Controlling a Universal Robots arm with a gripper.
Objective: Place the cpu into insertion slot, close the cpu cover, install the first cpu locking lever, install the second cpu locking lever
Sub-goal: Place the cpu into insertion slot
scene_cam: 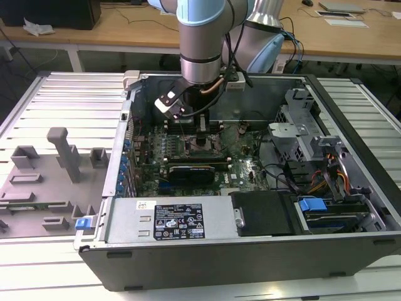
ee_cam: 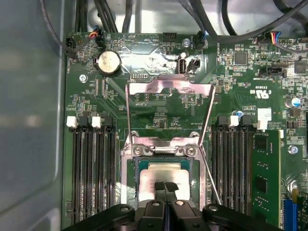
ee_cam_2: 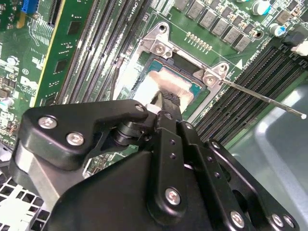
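Note:
The cpu (ee_cam: 163, 174) lies inside the insertion slot (ee_cam: 129, 169), its silver top showing under my fingertips. My gripper (ee_cam: 165, 186) hangs straight above it, shut, with the two black tips pressed together at the chip's top; whether they touch it I cannot tell. The cpu cover (ee_cam: 168, 89) stands swung open behind the slot. Two thin wire locking levers (ee_cam: 208, 120) stick up beside the cover. In the second wrist view the cpu (ee_cam_2: 169, 81) shows just past the gripper (ee_cam_2: 165, 102), and one lever (ee_cam_2: 262, 98) stretches away. In the exterior view the gripper (scene_cam: 202, 133) is low over the motherboard.
Black memory slots (ee_cam: 94, 168) flank the socket on both sides, and a green card (ee_cam: 263, 178) stands nearby. A coin battery (ee_cam: 109, 62) and cables (ee_cam: 110, 14) lie beyond the cover. The computer case wall (scene_cam: 188, 222) rings the board. A grey fixture tray (scene_cam: 44, 182) sits at the exterior view's left.

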